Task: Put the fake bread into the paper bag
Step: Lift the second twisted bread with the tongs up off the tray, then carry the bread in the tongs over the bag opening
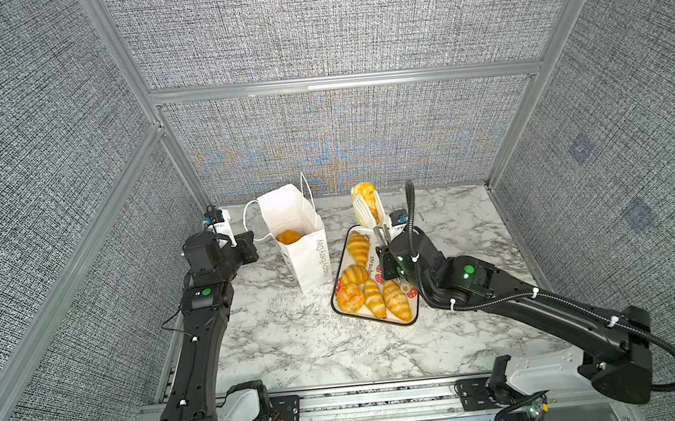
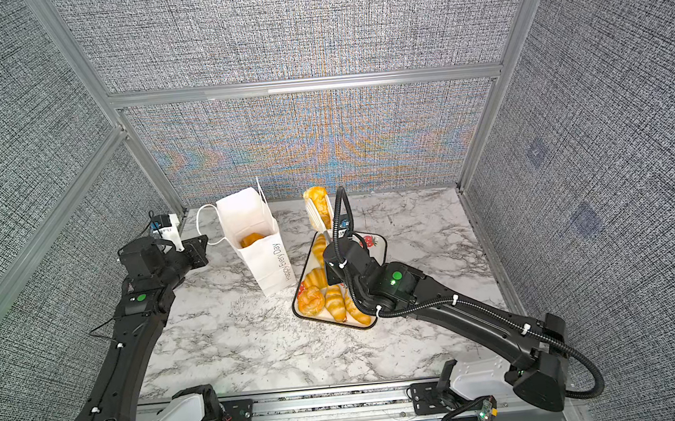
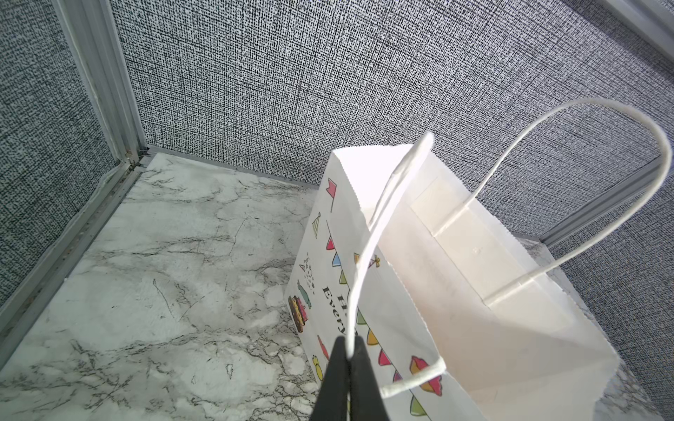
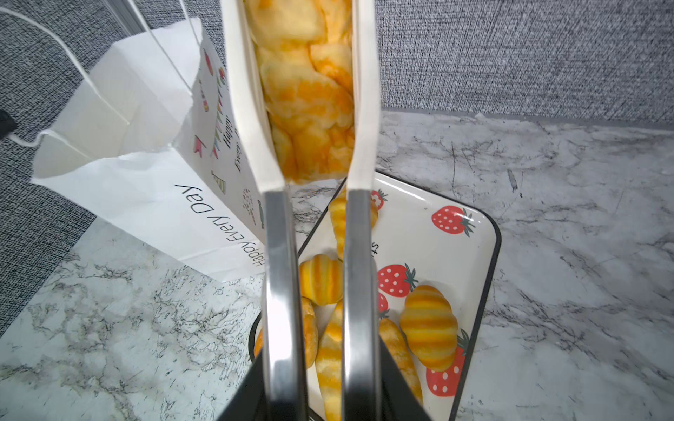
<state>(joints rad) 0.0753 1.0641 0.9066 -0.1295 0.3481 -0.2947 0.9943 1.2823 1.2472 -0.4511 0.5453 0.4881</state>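
**Holding a loaf up in tongs next to the open bag**

Marble table carries everything. The paper bag stands upright toward the back, left of centre in both top views. Its mouth is open and the "Happy Every Day" side faces the tray. The strawberry-print tray lies flat just right of the bag, close to it but not touching.

R gripper is clamped on the metal arms of a pair of tongs, w/ the white tips pointing up and away. Those tips squeeze the braided loaf btwn them. The loaf is raised off the tray, over its far end, right of the bag and not in it.

On the tray are four striped croissants, e.g., plus a round swirl, packed toward the near end. One orange roll already sits down inside the bag.

L gripper is at the bag's left side, jaws closed tight on the near cord handle, which bows slackly between the tips and the bag rim. The far handle arches free above the mouth.
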